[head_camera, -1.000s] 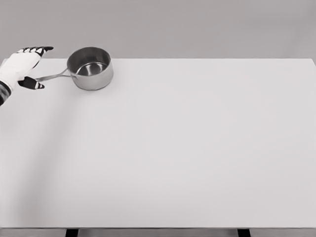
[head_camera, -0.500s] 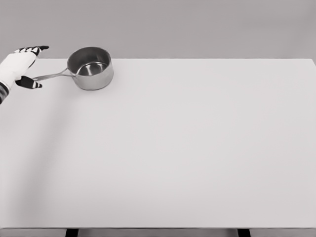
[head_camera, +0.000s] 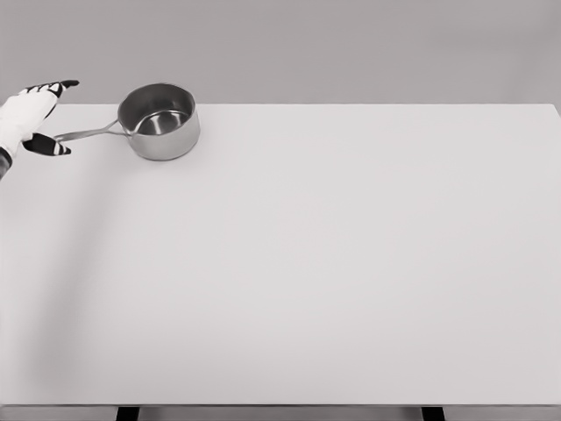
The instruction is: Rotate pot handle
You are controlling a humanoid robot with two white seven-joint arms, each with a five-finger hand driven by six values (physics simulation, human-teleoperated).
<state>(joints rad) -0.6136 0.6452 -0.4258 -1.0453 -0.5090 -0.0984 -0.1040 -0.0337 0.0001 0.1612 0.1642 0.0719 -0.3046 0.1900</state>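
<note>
Steel pot (head_camera: 159, 121), upright, open top, on white table (head_camera: 333, 263) at far left, close to the rear edge. Thin metal handle (head_camera: 88, 133) running left from the pot wall, dipping slightly toward the near side, free end reaching in between the thumb and the other fingers.

Head view, left hand (head_camera: 28, 117): white glove shell with dark fingertips, entering at the left frame edge. Fingers (head_camera: 54, 86) extended and held together, pointing right and slightly away, above and behind the handle end. Thumb (head_camera: 47, 146) spread apart from them, lying just on the near side of the handle tip. Handle tip located in the gap between thumb and fingers; contact between thumb and handle not determinable at this size. No closure around the handle: hand spread, nothing clamped.

Pot body well to the right of the fingertips, clear of them, with only the handle spanning the gap. Pot interior visible: bright base, darker inner wall. Faint shadow on the table left of and below the pot.

Dark table legs (head_camera: 128, 413) visible below the near edge. Plain grey wall (head_camera: 351, 44) behind.
</note>
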